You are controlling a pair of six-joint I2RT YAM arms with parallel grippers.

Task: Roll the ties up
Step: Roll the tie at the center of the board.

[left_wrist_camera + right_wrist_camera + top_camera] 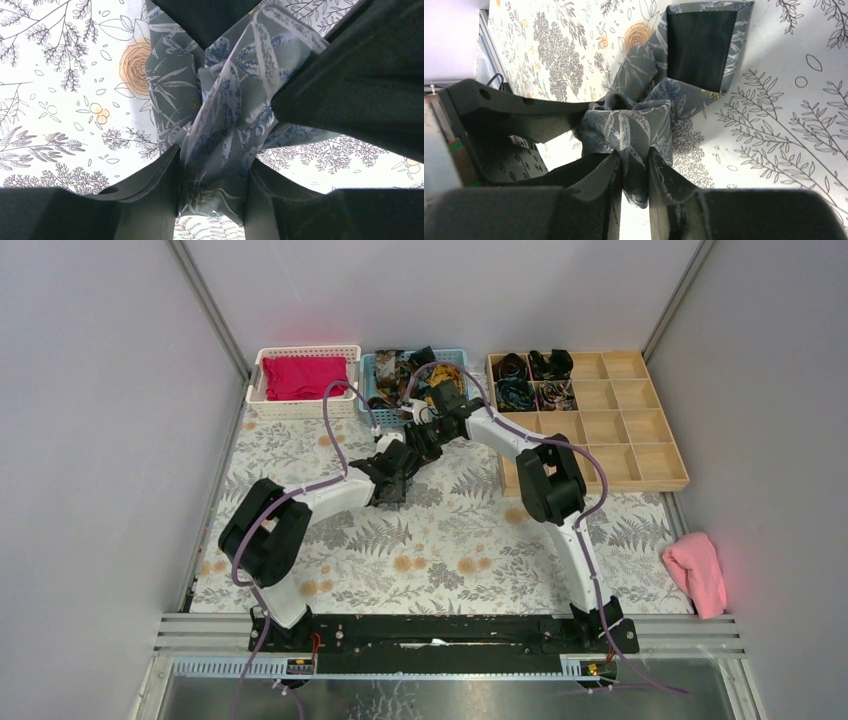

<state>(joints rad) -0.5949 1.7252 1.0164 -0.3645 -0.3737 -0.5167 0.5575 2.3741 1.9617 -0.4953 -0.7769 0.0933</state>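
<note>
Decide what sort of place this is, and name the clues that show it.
Probably a robot lab work cell, not a home: plain grey walls on metal framing, a left arm and right arm bolted to a base rail, and a wooden compartment tray holding rolled ties.

Front: floral-print tablecloth (440,560) lay open.
Centre: left gripper (212,175), right gripper (633,172) both clamped grey leaf-print fabric tie (629,125).
Rear: walled by white plastic basket (300,410), blue plastic basket (372,390), wooden compartment tray (625,425).
</note>
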